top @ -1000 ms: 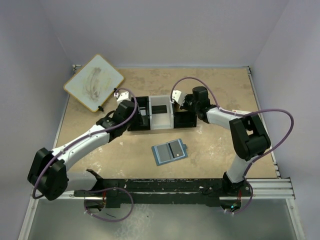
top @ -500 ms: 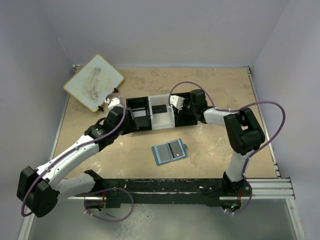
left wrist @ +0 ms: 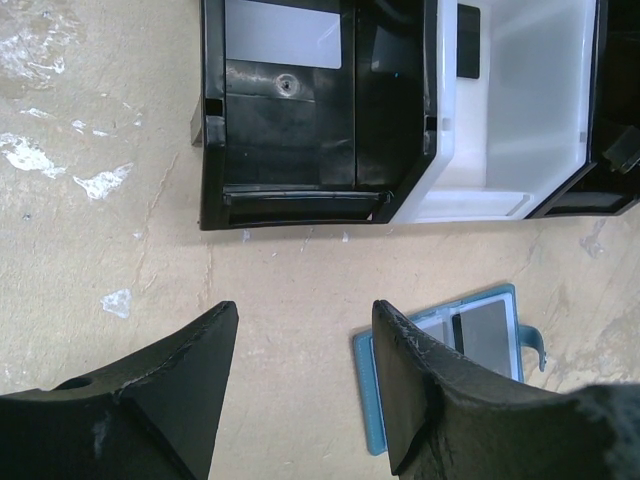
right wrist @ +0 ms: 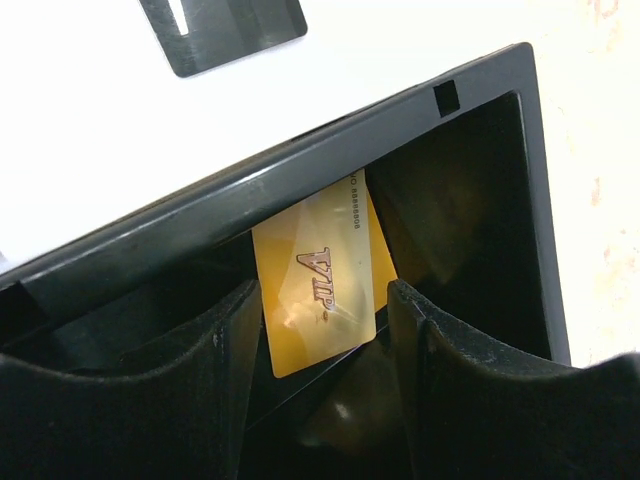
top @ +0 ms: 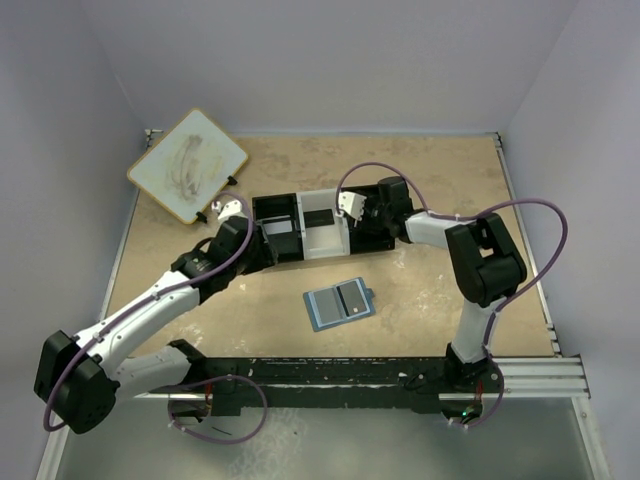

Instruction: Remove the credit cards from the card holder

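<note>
The blue card holder (top: 339,303) lies open on the table in front of the tray, a grey card (left wrist: 486,336) showing in its pocket. In the left wrist view it (left wrist: 378,400) sits partly behind my right-hand finger. My left gripper (top: 258,246) hangs open over bare table near the tray's front left corner, holding nothing (left wrist: 305,322). My right gripper (top: 368,226) is open inside the tray's right black compartment. A gold VIP card (right wrist: 318,290) lies loose there between its fingers (right wrist: 225,340). A dark card (right wrist: 222,28) rests in the white middle compartment.
The black-and-white three-compartment tray (top: 281,254) stands mid-table. A pale card (left wrist: 285,32) lies in its left black compartment. A whiteboard (top: 188,165) lies tilted at the back left corner. Walls close the table on three sides.
My right gripper has opened and let go of the gold card inside the right compartment. My left arm has drawn back and left from the tray, still open.
</note>
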Controlling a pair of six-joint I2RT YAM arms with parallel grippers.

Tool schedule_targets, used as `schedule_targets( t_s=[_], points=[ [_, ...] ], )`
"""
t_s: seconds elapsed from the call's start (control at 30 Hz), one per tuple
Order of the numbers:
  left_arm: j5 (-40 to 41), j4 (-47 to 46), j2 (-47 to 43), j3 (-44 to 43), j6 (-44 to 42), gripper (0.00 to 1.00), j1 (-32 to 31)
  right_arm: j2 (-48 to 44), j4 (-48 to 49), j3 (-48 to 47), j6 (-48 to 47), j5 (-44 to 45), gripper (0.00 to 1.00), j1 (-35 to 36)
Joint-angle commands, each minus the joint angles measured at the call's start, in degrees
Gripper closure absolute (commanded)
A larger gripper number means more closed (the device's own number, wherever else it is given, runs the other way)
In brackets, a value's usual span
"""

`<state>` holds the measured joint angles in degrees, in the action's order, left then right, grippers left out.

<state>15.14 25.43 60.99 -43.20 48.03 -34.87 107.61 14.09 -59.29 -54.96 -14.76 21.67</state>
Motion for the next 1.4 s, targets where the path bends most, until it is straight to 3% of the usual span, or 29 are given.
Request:
schedule_targets(
  t_s=[0.0,0.23,0.33,0.47,0.6,0.7,1.07,1.37],
  points=[
    [-0.89,-2.54,0.66,0.97,0.94,0.46,0.33,-2.89,0.2,-0.23,1.38,0.96,0.43,0.04],
    [-1.87,-6.18,4.67,1.72,1.33,0.46,0.33,-10.27,7.3,3.37,8.65,3.65,0.41,-0.05],
    [-2.81,-7.97,6.82,1.56,1.04,0.46,0.33,-12.15,8.33,3.12,18.97,4.33,0.45,-0.05],
    [-3.8,-10.58,9.26,1.47,0.66,0.47,0.33,-13.22,3.01,-0.26,40.27,9.22,0.67,-0.05],
    [-3.39,-12.29,11.91,1.1,0.34,0.48,0.33,-10.12,-13.45,-8.54,58.86,13.11,0.75,-0.06],
    [-2.55,-12.58,14.09,0.18,-0.31,0.49,0.33,-9.49,-15.17,-7.77,67.6,13.59,0.85,0.29],
    [-1.24,-14.28,18.4,-0.57,-1.01,0.51,0.87,-4.47,-17.39,-7.67,73.72,13.73,0.9,1.29],
    [-0.2,-13.53,19.93,-1.8,-1.97,0.51,1.45,-0.47,-17.54,-9.86,74.59,24.49,0.91,2.81]
  ],
)
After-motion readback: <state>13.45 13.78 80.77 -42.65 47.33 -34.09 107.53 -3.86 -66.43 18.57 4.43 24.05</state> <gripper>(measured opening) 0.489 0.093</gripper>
